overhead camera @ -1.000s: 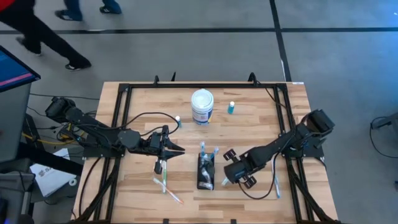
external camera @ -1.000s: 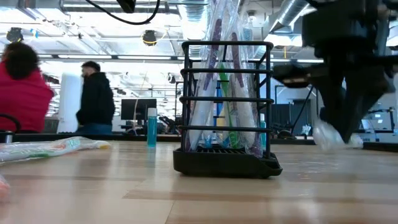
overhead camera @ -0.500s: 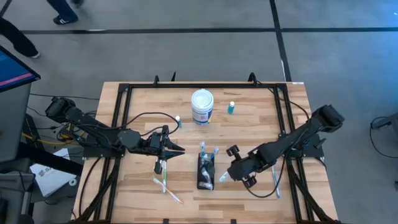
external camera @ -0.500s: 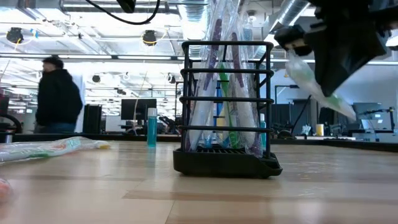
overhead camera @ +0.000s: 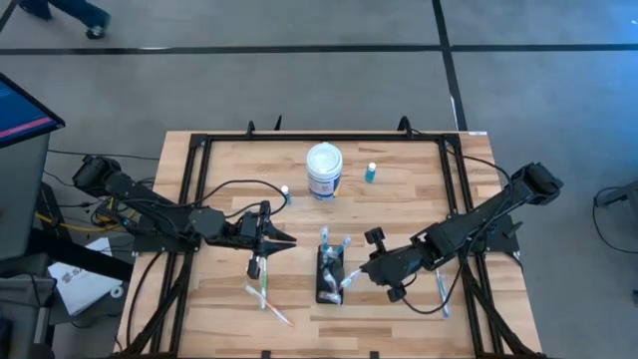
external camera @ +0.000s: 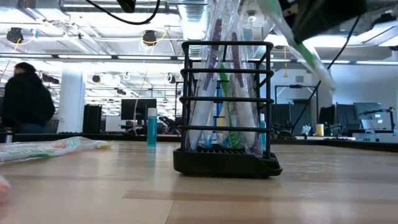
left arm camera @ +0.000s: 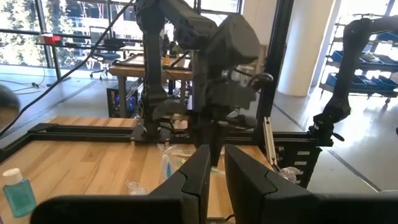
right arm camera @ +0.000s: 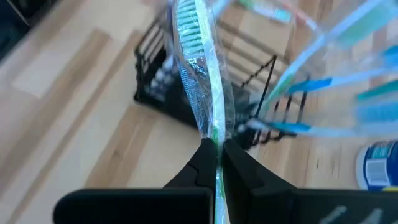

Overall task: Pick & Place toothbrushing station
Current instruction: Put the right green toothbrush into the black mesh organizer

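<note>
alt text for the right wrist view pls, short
The right gripper is shut on a green wrapped toothbrush, its bristled head pointing toward the black slotted holder on the wooden table. Other wrapped toothbrushes already stand in the holder.

The place looked like a robotics lab or an open workshop hall. Exposed ducts [external camera: 292, 15] and strip lights ran under a high ceiling, and monitors [external camera: 138, 108] stood on far desks. Blue bins on shelving [left arm camera: 367, 59] lined one side beside large windows [left arm camera: 37, 31]. A person [external camera: 25, 99], blurred, passed behind the wooden table [overhead camera: 399, 309].
</note>
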